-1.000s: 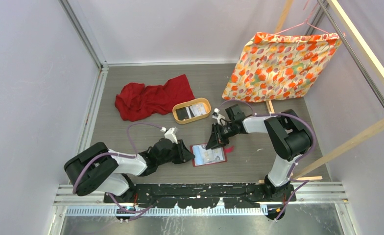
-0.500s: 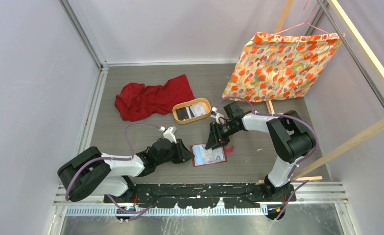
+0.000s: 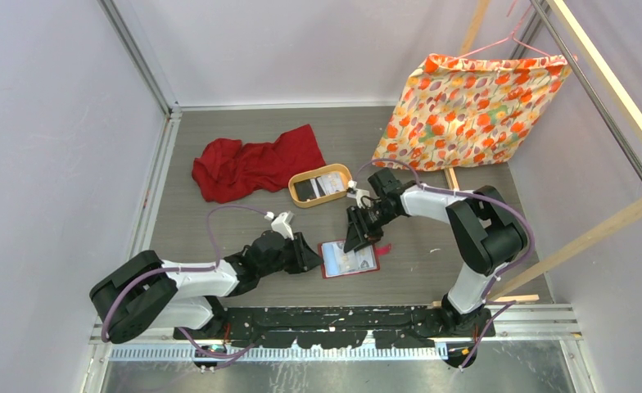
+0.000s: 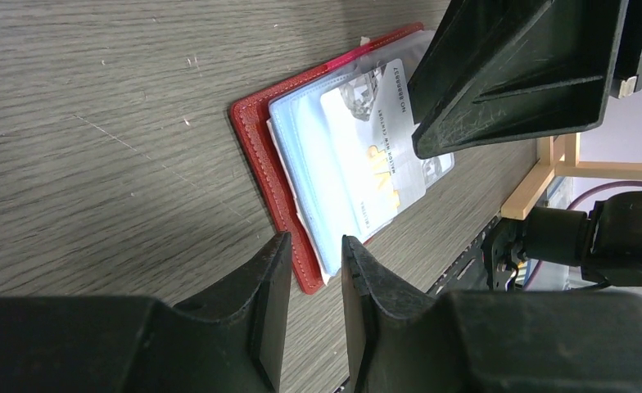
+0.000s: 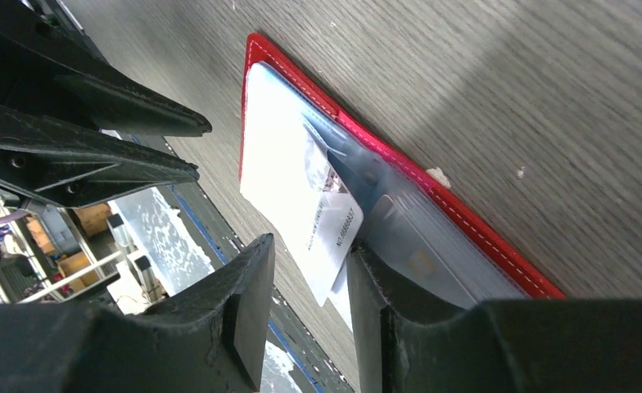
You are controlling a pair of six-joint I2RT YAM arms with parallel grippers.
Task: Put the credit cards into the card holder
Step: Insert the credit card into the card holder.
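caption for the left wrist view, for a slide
Open red card holder with a credit card partly in its clear sleeve, left end effector at its corner.

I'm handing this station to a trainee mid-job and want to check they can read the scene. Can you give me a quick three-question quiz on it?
1. True or false: the card holder lies open on the table.
2. The credit cards that are not yet at the holder sit: A) on the red cloth, B) in the oval wooden tray, C) loose on the table.
3. In the top view, which arm's gripper is at the holder's left edge?

Key:
1. True
2. B
3. The left gripper
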